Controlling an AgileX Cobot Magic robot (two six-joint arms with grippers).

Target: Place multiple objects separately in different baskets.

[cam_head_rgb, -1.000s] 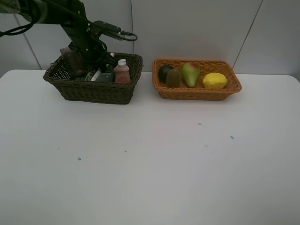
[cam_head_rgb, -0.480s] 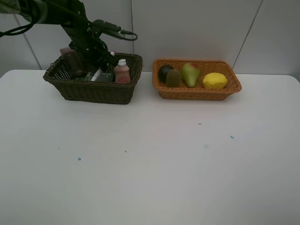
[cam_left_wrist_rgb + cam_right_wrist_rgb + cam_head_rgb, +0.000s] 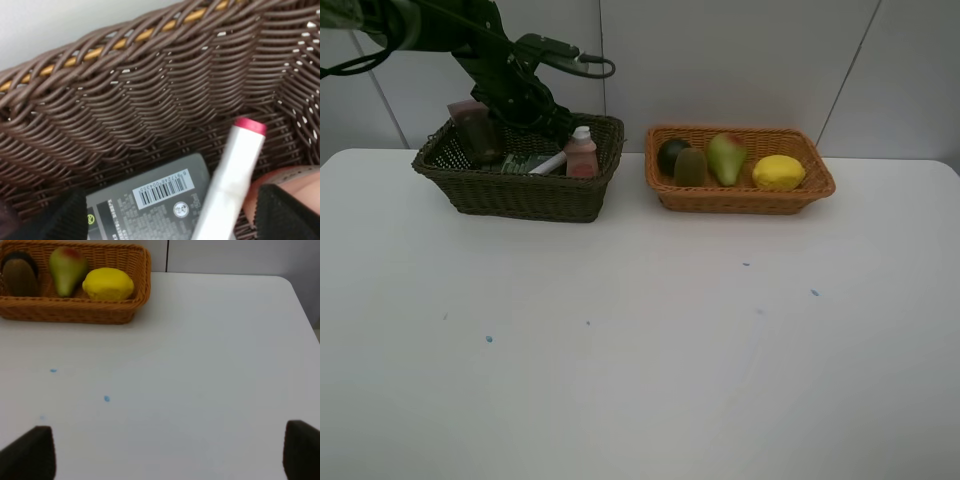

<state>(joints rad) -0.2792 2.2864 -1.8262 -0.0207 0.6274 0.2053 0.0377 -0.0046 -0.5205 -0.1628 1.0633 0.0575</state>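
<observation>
A: What's the left gripper (image 3: 165, 220) doing?
B: Spread wide over the dark basket (image 3: 520, 190), holding nothing; the marker (image 3: 227, 185) lies between its fingertips (image 3: 60, 217) beside the grey box.
A: The right gripper (image 3: 170, 452)?
B: Wide too, above bare table (image 3: 200, 365). The orange basket (image 3: 740, 195) holds 4 fruits.

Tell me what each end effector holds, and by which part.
Nothing. The left end effector is open over the marker in the dark basket; the right end effector is open and empty.

Black jointed left arm (image 3: 490, 60), glossy housings, thin black cable looping off its wrist, dark blunt fingertips (image 3: 67, 217)
</observation>
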